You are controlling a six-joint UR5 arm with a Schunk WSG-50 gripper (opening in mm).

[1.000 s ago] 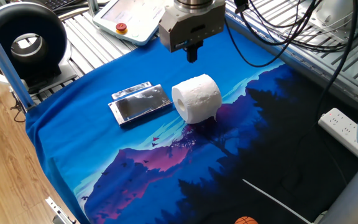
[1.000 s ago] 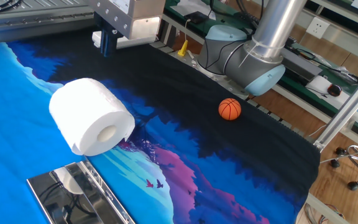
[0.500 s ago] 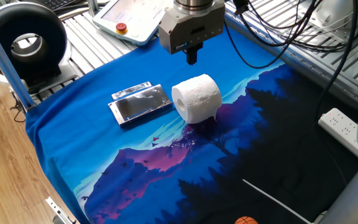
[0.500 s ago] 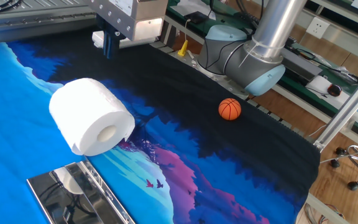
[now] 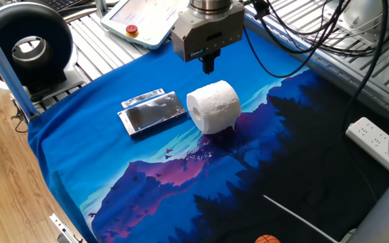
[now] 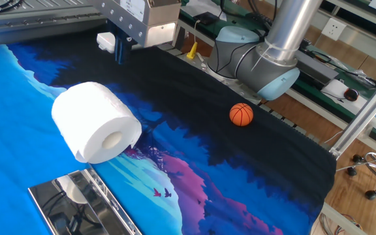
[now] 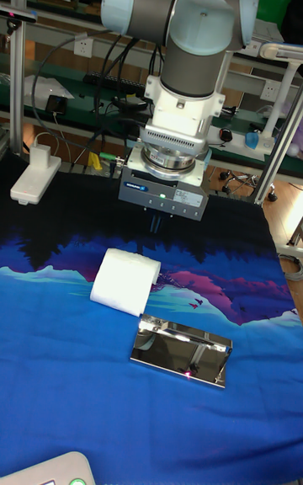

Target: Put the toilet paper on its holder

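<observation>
- The blue mountain-print cloth covers the table and fills most of each fixed view, bright blue on one side and shading to near black on the other.
- The arm comes down from the top centre of the tall fixed view; in the other fixed view its grey base stands at the upper centre, past the dark edge of the cloth.
- The black ring-shaped device sits in the upper left corner of one fixed view, off the cloth.
- The white pendant with a red button lies at the top of that view, just left of the gripper.
- The gripper hangs above the cloth at the upper centre, apart from the roll and touching nothing. Its dark fingers look pressed together with nothing between them.
- The toilet paper lies on its side near the centre of one fixed view, below the gripper, with its hollow core facing the other fixed camera.
- The holder lies flat on the cloth just left of the roll, near it but not touching; its mirror face shows reflections.
- The white power strip is at the right edge.
- A small orange ball rests on the dark part of the cloth, right of centre in the other fixed view.
</observation>
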